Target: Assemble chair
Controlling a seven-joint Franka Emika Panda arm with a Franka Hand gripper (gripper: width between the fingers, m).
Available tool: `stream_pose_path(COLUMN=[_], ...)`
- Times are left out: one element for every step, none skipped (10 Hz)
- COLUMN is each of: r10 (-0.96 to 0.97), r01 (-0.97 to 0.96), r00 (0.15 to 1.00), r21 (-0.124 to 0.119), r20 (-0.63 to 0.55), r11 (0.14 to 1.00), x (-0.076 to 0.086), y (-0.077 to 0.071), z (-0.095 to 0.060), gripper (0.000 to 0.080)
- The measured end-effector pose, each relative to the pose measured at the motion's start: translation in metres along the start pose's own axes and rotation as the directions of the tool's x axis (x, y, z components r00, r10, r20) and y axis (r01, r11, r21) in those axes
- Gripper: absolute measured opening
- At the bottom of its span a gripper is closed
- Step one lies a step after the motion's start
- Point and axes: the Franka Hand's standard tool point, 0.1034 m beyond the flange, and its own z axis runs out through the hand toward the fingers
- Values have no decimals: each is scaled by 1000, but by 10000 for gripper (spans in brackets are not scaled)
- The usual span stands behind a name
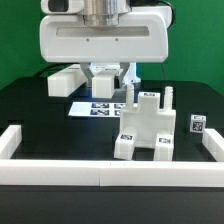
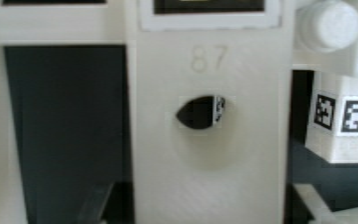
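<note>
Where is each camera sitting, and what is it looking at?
Exterior view: sits off the arm, outside the front rail and a bit above the table, facing the part-built chair and the marker board; the arm's white end block and pincer show at the top.
Wrist view: rides on the wrist, very close to a white chair part with a dark round hole; both pincer fingers show at the bottom edge.
Shared: probably that white part, which sits under the pincer in the exterior view.
</note>
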Motion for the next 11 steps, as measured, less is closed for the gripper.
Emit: stream_pose_path(r10=[-2, 19, 41, 44, 47, 68, 63, 50, 56, 54, 53], r01=[2, -19, -41, -44, -47, -68, -63, -50, -56, -54, -53], r00=[1000, 1000, 999, 999, 999, 998, 998, 999, 998, 998, 999], r21=[1, 7, 12, 13, 13, 11, 9, 8, 7, 6, 6], r20=[1, -5, -11, -12, -13, -14, -12, -11, -11, -9, -9], r11=[1000, 1000, 999, 999, 999, 998, 998, 999, 998, 999, 999], x=[0, -1, -3, -5, -6, -6, -4, -4, -3, -4, -4], y=[-1, -10, -26, -42, -55, -70, -81, -77, -74, -75, -76], z=[-1, -9, -16, -16, -16, -14, -10, -10, -9, -8, -8], gripper=[288, 288, 288, 288, 288, 288, 288, 288, 288, 288, 288])
